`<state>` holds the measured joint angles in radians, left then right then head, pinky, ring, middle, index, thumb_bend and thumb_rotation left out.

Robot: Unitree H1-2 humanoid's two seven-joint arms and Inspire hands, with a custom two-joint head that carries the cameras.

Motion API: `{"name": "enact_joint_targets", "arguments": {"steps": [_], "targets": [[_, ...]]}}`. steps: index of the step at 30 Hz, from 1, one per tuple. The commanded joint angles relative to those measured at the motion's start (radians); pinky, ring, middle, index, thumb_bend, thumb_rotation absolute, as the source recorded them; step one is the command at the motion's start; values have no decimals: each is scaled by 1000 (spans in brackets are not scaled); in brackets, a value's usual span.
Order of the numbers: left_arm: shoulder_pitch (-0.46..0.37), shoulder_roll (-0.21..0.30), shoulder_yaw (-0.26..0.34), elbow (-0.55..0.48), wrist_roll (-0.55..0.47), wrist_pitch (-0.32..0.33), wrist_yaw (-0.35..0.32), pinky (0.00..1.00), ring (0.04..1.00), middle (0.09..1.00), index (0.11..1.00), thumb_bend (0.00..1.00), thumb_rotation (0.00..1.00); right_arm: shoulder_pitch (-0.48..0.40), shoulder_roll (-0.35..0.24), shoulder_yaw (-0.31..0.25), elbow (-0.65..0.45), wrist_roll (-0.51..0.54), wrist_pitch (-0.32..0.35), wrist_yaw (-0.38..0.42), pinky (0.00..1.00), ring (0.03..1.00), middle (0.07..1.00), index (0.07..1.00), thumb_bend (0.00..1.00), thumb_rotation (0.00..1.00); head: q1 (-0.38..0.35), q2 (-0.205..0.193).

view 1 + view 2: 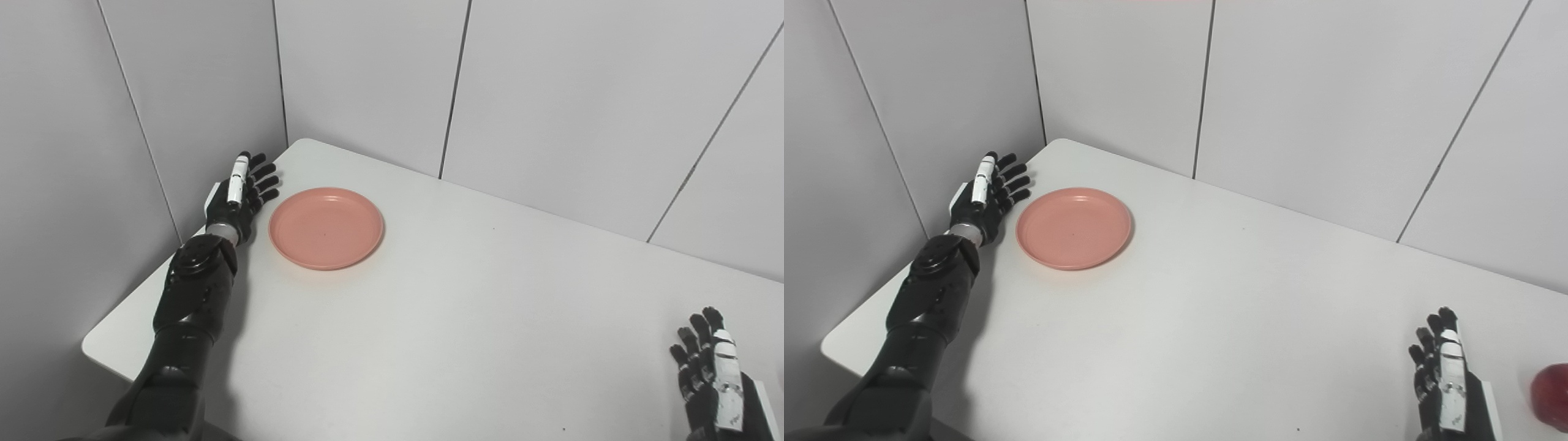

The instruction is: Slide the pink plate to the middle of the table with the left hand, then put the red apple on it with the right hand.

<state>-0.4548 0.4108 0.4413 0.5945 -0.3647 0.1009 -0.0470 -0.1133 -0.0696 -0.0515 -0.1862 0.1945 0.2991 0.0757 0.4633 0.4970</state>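
Note:
The pink plate [326, 227] lies flat on the white table [465, 318], toward its far left corner. My left hand [240, 197] is open, fingers apart, just left of the plate's rim and close to it; I cannot tell if it touches. My right hand [1447, 381] is open and empty, low at the table's near right. The red apple [1551, 396] shows only in the right eye view, at the right edge, just right of my right hand and cut off by the frame.
Grey wall panels [367, 79] stand close behind the table on the left and back sides. The table's left edge [122, 312] runs beside my left forearm [190, 306].

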Motion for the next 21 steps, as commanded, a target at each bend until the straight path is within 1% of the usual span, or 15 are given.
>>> {"name": "enact_joint_targets", "arguments": {"steps": [1, 5, 7, 15, 19, 21], "targets": [[-24, 12, -5, -37, -2, -9, -1, 817, 835, 840, 831, 347, 1000, -22, -3, -4, -37, 6, 1, 2, 1000, 1000, 1000, 1000, 61, 1000, -1, 1], [-26, 11, -10, -10, -5, -21, -15, 837, 843, 848, 840, 356, 1000, -24, -3, -8, -35, 12, 4, 2, 1000, 1000, 1000, 1000, 62, 1000, -1, 2], [-20, 6, -13, -20, -2, -21, -10, 831, 840, 846, 835, 358, 1000, -23, -3, -10, -35, 15, 5, 1, 1000, 1000, 1000, 1000, 63, 1000, -1, 3], [-9, 10, -27, 9, -10, -58, -54, 846, 855, 868, 854, 356, 1000, -25, -4, -6, -32, 17, 3, 0, 1000, 1000, 1000, 1000, 62, 1000, -3, 3], [-12, 6, -26, 12, -10, -55, -49, 841, 849, 865, 852, 371, 1000, -23, -3, -2, -34, 7, -1, -4, 1000, 1000, 1000, 1000, 60, 1000, -6, 5], [-9, -4, -24, -14, -12, -35, -36, 841, 845, 860, 847, 370, 1000, -23, -6, 2, -27, 2, -17, -1, 1000, 1000, 1000, 1000, 62, 1000, -8, 6]]}}
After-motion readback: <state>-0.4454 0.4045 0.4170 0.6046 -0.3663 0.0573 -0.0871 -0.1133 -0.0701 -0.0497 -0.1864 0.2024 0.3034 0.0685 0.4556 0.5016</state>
